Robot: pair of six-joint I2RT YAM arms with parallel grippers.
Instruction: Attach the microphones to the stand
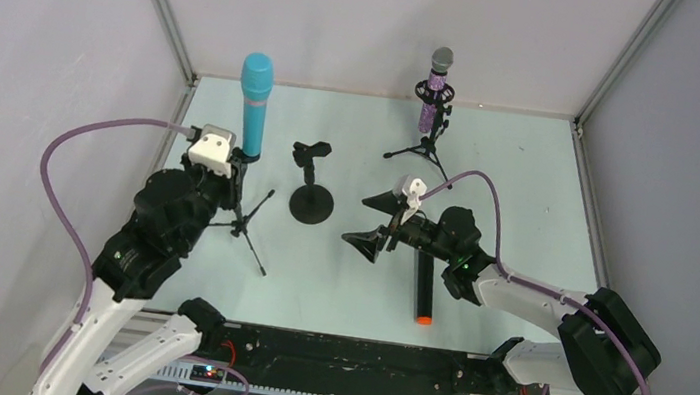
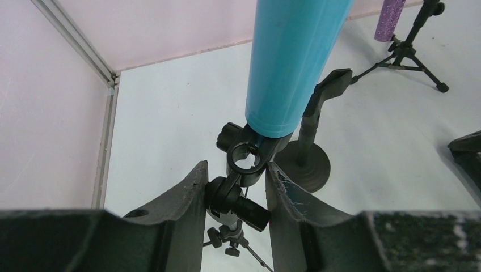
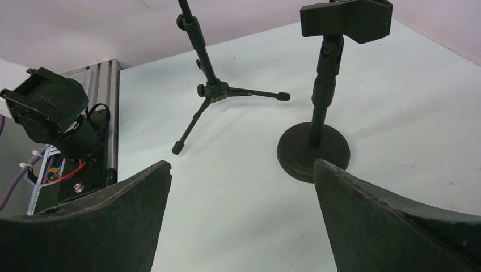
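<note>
Left gripper (image 2: pixel 235 170) straddled the clip joint of the left tripod (image 1: pixel 244 220); whether it was clamped or only close, cannot tell. Light-blue microphone (image 1: pixel 253 105) stood upright in that clip, top-heavy, so a sideways tug could tip the tripod. Round-base stand (image 1: pixel 311 198) had an empty clip. Right gripper (image 1: pixel 370 222) was spread wide, holding nothing, aimed at that stand and could knock it. Black microphone (image 1: pixel 425 287) lay flat beneath the right arm and might roll if nudged. Purple microphone (image 1: pixel 433 97) was already clipped at the back.
</note>
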